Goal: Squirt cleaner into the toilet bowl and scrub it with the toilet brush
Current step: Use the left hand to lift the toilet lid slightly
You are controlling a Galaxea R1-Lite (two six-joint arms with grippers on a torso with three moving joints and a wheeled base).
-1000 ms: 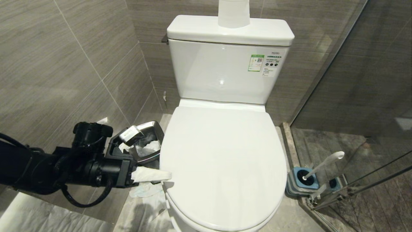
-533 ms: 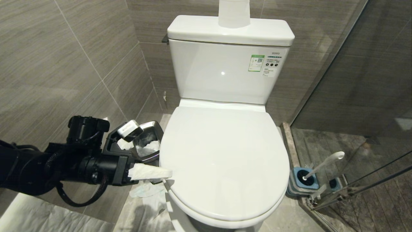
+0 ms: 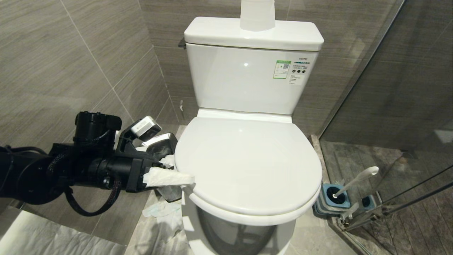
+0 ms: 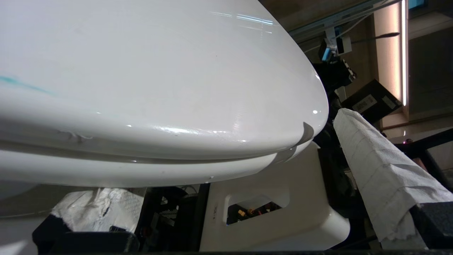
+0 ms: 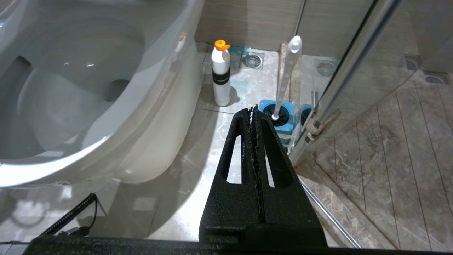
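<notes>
Your left gripper (image 3: 166, 161) sits at the left edge of the large white glossy ceramic toilet bowl (image 3: 247, 226), its jaws spread wide and holding nothing; each finger is wrapped in white tissue, and the near one (image 3: 168, 177) is tucked under the rim of the white plastic lid (image 3: 247, 166), which stands a little raised at its near end with a dark gap showing below it. The relation that matters now is this: the lid's edge lies directly right of the jaws and touches the lower finger from above, while its hinge line runs left to right at the far end by the tank, so the lift should swing up and away from you. The left arm is clearly the nearer one for that. The bowl is still partly covered, so I judge that no cleaner can go in yet. The long slim white toilet brush (image 3: 355, 180) stands in its blue-and-grey holder (image 3: 332, 202) on the floor at the right of the toilet, handle leaning to the right and away. A white cleaner bottle with an orange cap (image 5: 221, 76) stands on the floor beside the bowl. Your right gripper (image 5: 254, 109) hangs low on that side, jaws pressed together and empty, pointing towards the brush, so it is the nearer arm for the brush.
</notes>
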